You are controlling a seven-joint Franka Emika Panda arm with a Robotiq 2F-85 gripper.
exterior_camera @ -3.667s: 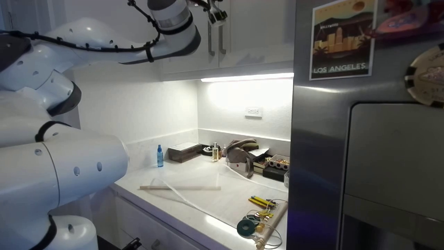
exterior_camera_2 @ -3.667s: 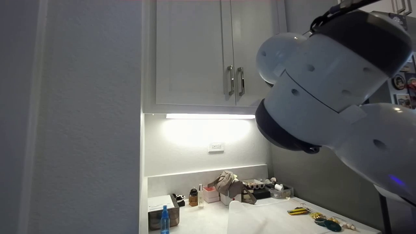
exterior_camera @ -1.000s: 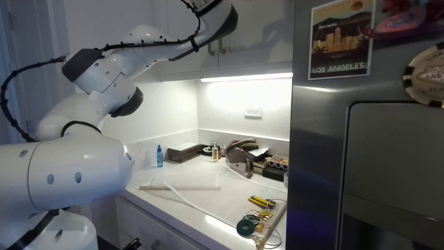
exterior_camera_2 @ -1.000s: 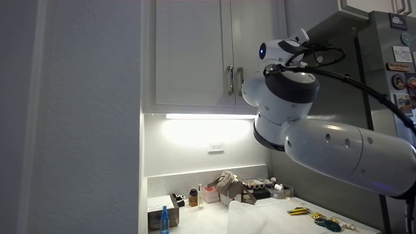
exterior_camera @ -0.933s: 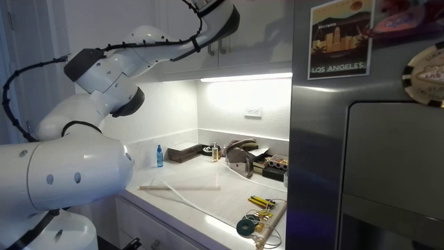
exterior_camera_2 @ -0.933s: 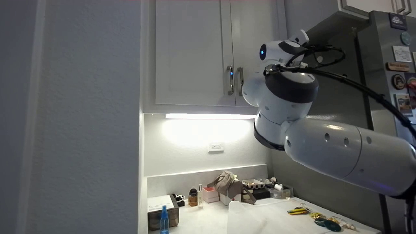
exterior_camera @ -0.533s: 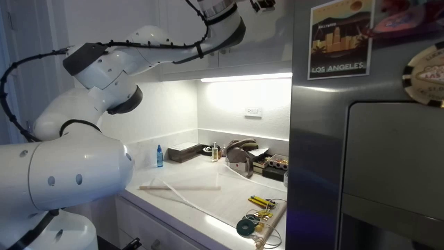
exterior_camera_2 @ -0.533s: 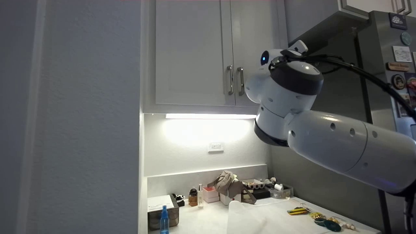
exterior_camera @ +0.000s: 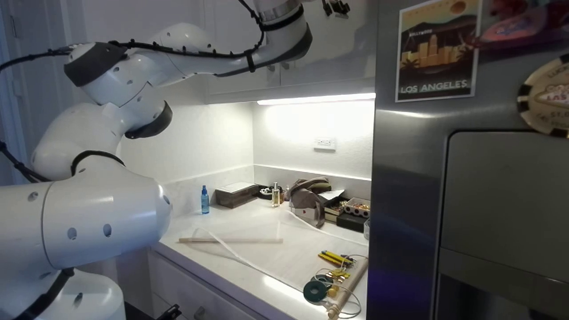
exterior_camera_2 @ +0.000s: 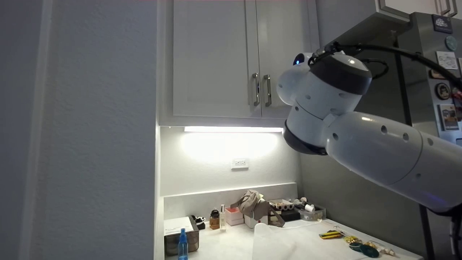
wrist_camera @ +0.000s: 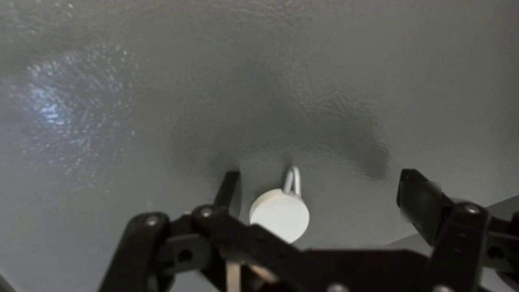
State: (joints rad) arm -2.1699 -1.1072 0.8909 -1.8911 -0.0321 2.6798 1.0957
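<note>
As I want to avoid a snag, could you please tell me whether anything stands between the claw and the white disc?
Nothing visible does. In the wrist view, the claw stands open and the disc shows between its fingers, against the grey panel; only the claw itself covers part of the disc's edge.

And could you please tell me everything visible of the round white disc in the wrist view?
The white disc looks smooth and matt, perhaps plastic, with a pale, wire-like loop at its upper edge. Seemingly mounted on the grey surface, it appears off-centre in the gap of the open end effector, ungripped, and is partly hidden by it below.
</note>
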